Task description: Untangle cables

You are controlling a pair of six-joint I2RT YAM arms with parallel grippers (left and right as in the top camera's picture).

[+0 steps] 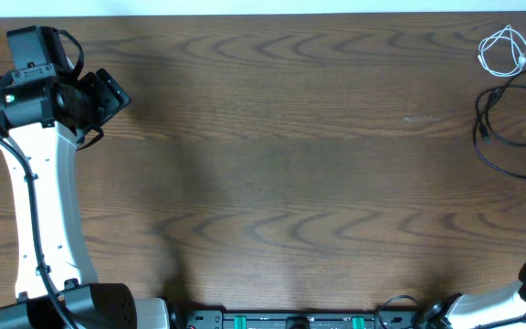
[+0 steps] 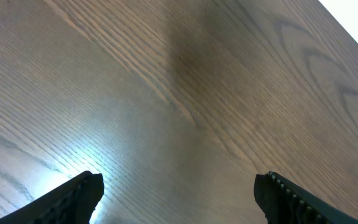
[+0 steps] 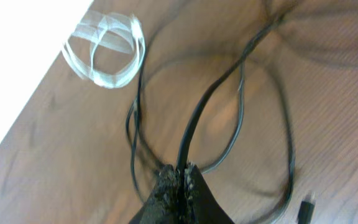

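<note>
Dark wood-grain table (image 1: 290, 164), white strip (image 1: 245, 5) beyond

Soft even light, glare on the table (image 2: 55, 158) in left wrist view, right wrist view blurred.

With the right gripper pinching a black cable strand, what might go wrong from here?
1. The right gripper is shut on one strand of the thin black cable, whose loops cross; pulling may tighten a knot.
2. A strand runs close to the coiled white cable beside the wooden table's edge; it might be dragged off.
3. The open left gripper hovers over bare wood far away, so nothing anchors the loops.
</note>
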